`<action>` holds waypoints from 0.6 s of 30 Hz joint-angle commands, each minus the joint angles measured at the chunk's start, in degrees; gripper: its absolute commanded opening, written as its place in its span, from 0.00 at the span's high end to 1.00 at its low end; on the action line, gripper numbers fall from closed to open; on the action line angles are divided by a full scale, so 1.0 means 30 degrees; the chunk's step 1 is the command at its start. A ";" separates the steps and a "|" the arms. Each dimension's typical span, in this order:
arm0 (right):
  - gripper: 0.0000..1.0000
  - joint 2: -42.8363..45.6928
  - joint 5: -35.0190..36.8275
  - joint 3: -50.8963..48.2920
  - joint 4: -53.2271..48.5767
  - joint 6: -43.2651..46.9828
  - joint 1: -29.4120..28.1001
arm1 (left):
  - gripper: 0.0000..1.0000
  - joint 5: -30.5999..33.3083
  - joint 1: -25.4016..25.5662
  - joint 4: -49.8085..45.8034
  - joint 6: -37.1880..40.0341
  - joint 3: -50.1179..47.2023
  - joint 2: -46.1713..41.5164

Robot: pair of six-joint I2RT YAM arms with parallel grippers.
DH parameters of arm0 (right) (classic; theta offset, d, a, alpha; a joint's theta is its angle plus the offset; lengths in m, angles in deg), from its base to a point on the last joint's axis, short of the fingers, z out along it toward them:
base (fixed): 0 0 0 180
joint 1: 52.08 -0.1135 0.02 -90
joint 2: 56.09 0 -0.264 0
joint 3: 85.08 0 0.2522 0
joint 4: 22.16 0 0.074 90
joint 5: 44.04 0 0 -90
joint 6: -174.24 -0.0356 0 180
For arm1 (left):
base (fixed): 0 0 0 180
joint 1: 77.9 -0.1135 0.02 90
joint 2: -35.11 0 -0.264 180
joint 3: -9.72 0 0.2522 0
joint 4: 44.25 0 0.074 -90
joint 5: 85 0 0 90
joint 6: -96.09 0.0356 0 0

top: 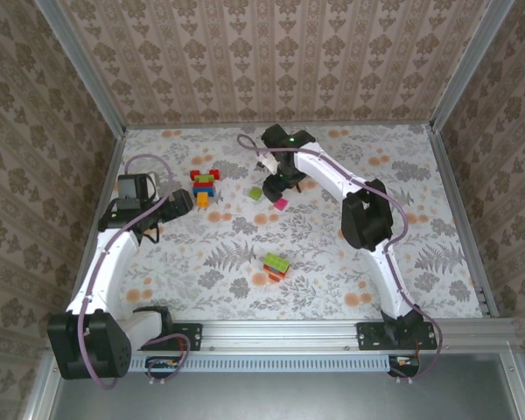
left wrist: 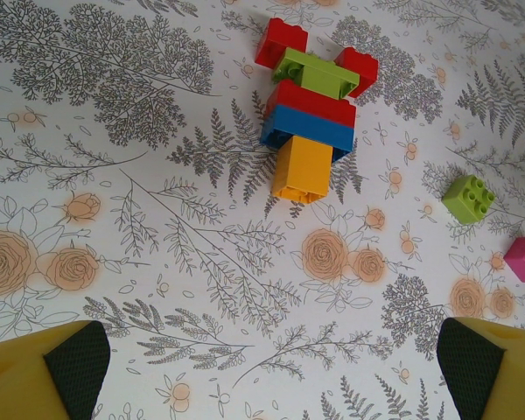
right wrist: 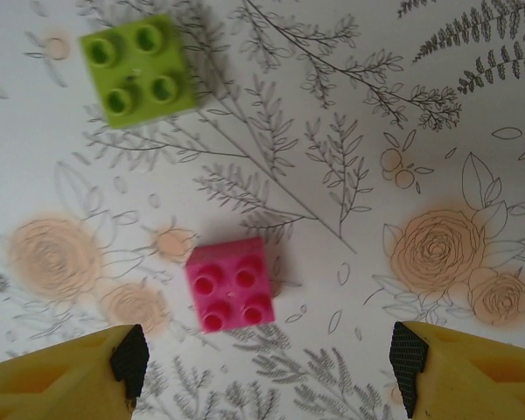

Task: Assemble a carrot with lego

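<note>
Lego pieces lie spread over the flowered worktop [top: 332, 254], and I take the long stack [left wrist: 311, 114] as my mark. It is joined from two red bricks at the far end with a light green one across them, then a red, a blue and an orange brick at the near end.

My left hand [left wrist: 276, 363] hangs at the near left side of this stack, apart from it. Its two yellow fingers [left wrist: 35, 376] are spread wide with nothing between them, so this hand is open and holds no brick.

To the right of the stack a single light green brick [right wrist: 138, 70] lies with its studs up. Just beyond it, a little nearer to me, lies a single magenta brick [right wrist: 229, 283], studs up as well. The two do not touch.

My right hand [right wrist: 267, 359] is over the magenta brick. Its fingers are parted and neither of them touches the brick, so this hand is open too and grips nothing.

Well apart from the stack, to its near right, a small pile [top: 276, 267] stands alone: light green on top, orange and red under it.
</note>
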 commanded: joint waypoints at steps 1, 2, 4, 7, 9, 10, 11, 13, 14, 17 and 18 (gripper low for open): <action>0.24 -0.0561 -0.0691 0.1203 -0.1235 0.0640 0.0041 | 0.00 -0.0154 0.0139 0.0010 0.0367 0.0430 -0.0006; 0.24 -0.0704 -0.0762 0.1183 -0.1262 0.0723 0.0089 | 0.00 -0.0131 0.0143 0.0010 0.0384 0.0427 -0.0003; 0.24 -0.1002 -0.1033 0.1103 -0.1322 0.0760 0.0129 | 0.00 -0.0128 0.0123 0.0039 0.0387 0.0433 0.0041; 0.24 -0.1198 -0.1346 0.0729 -0.1271 0.0925 0.0162 | 0.00 -0.0117 0.0128 0.0039 0.0414 0.0463 0.0113; 0.24 -0.1259 -0.1537 0.0485 -0.1235 0.1075 0.0162 | 0.00 -0.0095 0.0135 0.0041 0.0400 0.0460 0.0144; 0.25 -0.1331 -0.1541 0.0397 -0.1234 0.1139 0.0162 | 0.00 -0.0113 0.0139 0.0023 0.0390 0.0486 0.0148; 0.25 -0.1391 -0.1541 0.0365 -0.1262 0.1214 0.0162 | 0.00 -0.0091 0.0138 0.0039 0.0391 0.0491 0.0173; 0.25 -0.1558 -0.1512 0.0294 -0.1321 0.1255 0.0190 | 0.00 -0.0079 0.0114 0.0018 0.0403 0.0484 0.0214; 0.25 -0.1609 -0.1523 0.0295 -0.1350 0.1302 0.0206 | 0.00 -0.0095 0.0139 0.0002 0.0417 0.0500 0.0203; 0.26 -0.1859 -0.1665 0.0311 -0.1511 0.1332 0.0217 | 0.00 -0.0095 0.0138 0.0025 0.0390 0.0500 0.0203; 0.26 -0.1952 -0.1719 0.0331 -0.1592 0.1372 0.0235 | 0.00 -0.0089 0.0130 0.0039 0.0403 0.0499 0.0203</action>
